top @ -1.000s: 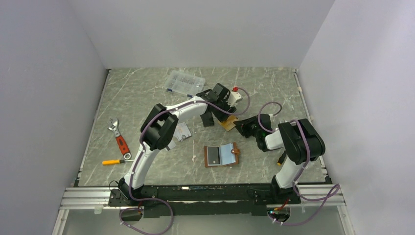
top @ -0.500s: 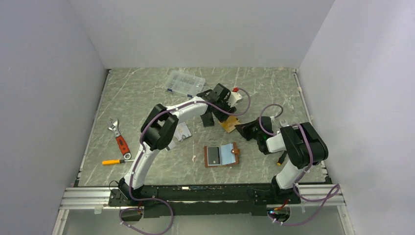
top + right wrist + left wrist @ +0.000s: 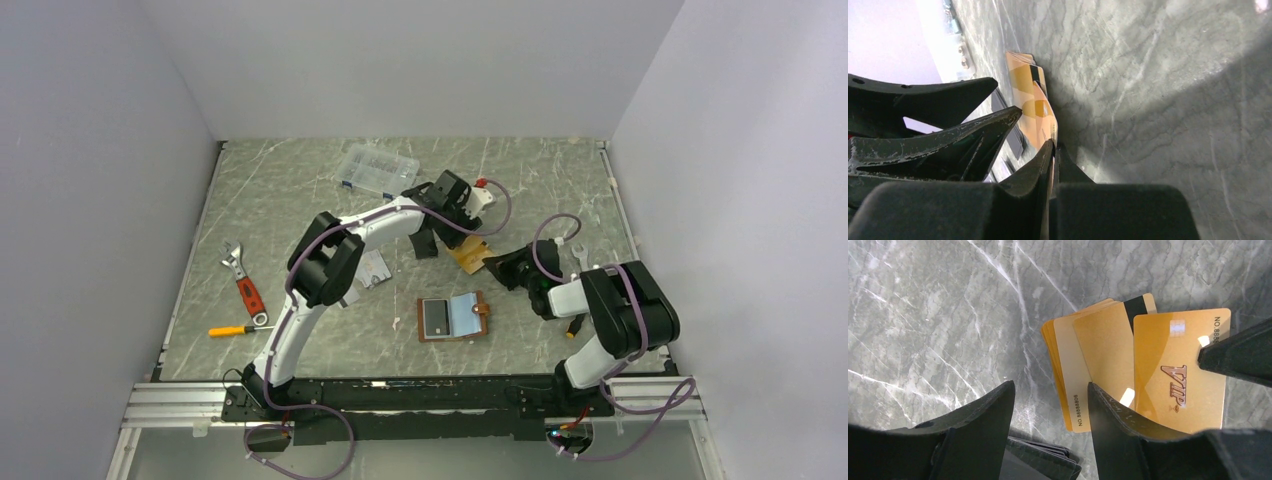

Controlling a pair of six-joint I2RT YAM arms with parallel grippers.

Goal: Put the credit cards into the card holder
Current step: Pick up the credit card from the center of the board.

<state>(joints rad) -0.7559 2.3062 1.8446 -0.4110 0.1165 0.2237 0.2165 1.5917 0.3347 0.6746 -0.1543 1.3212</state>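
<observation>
A fanned stack of orange credit cards (image 3: 468, 255) lies on the table behind the middle; it also shows in the left wrist view (image 3: 1098, 355). My right gripper (image 3: 497, 263) is shut on the edge of the top orange card (image 3: 1040, 112), the one marked VIP (image 3: 1178, 375). My left gripper (image 3: 1048, 390) is open and empty, hovering just left of the stack (image 3: 432, 238). The brown card holder (image 3: 452, 318) lies open nearer the front, with a grey card in its left sleeve. A silver-grey card (image 3: 372, 268) lies under the left arm.
A clear compartment box (image 3: 377, 168) sits at the back. A wrench (image 3: 233, 262) and a screwdriver (image 3: 235, 330) lie at the left. A white and red item (image 3: 481, 197) lies behind the left gripper. A stack of flat black rectangles (image 3: 1043, 460) lies below the left jaws.
The right arm's elbow has swung to the right and toward the front, while its gripper stays on the orange card. The left arm has not moved.
</observation>
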